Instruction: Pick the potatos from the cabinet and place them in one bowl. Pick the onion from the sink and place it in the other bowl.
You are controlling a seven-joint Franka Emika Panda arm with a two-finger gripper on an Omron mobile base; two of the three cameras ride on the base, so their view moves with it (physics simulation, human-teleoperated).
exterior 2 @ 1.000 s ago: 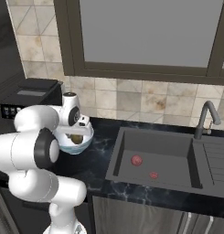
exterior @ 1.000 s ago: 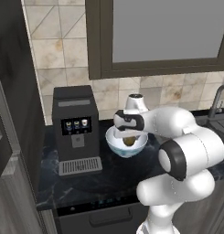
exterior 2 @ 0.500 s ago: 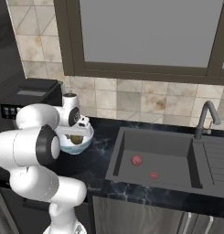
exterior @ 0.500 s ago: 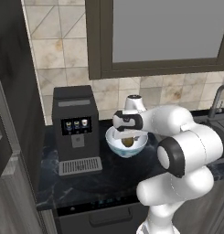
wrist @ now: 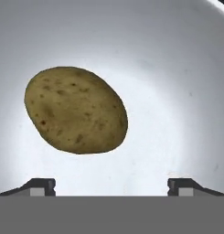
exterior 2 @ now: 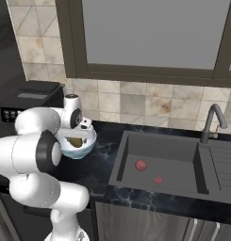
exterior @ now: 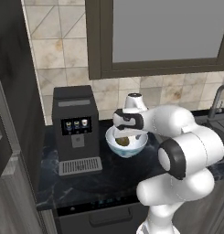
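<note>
With its jaws wide apart over the potato [wrist: 76,110], which lies free at ten o'clock in the bowl [wrist: 177,91], the gripper [wrist: 112,185] should lift straight up without nudging the rim.

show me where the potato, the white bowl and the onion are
potato [wrist: 76,109]: hand view, middle of its speckled skin.
white bowl [exterior: 127,149]: left base view, front outer wall.
onion [exterior 2: 141,165]: right base view, middle of the larger pink lump in the sink.
</note>
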